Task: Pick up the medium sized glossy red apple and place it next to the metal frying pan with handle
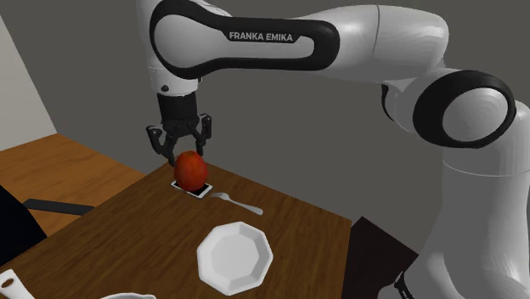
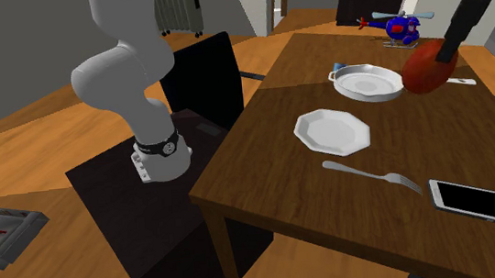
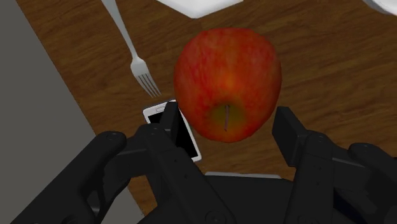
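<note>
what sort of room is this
Probably a dining area in a house: a wooden table set with a white plate and fork, and a radiator by the wall.

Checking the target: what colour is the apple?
The apple is red with orange-yellow mottling; wrist view shows it best.

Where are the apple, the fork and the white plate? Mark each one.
apple (image 3: 228,83), wrist view, middle of its red skin.
fork (image 3: 142,70), wrist view, base of its tines.
white plate (image 1: 235,256), shoulder view, its flat centre.
</note>
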Robot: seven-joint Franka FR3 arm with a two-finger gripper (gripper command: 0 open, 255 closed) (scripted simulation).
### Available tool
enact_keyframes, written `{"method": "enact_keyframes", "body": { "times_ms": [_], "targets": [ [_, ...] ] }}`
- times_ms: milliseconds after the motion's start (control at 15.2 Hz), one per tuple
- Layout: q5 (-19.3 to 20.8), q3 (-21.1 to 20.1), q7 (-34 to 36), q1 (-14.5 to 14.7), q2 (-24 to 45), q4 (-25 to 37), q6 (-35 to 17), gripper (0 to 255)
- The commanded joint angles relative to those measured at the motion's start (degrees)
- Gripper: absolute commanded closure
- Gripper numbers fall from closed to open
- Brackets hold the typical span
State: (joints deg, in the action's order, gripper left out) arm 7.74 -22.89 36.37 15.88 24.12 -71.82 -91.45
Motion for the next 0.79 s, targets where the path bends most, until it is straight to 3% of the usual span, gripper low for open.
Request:
{"method": "enact_keyframes", "body": {
  "times_ms": [0, 726],
  "targets": [
    [0.2, 0.03, 0.3, 0.2, 0.56, -0.53, -1.11, 255],
    [0.17, 0.23, 0.45, -0.73, 0.13, -9.74, -9.82, 255]
  ]
}}
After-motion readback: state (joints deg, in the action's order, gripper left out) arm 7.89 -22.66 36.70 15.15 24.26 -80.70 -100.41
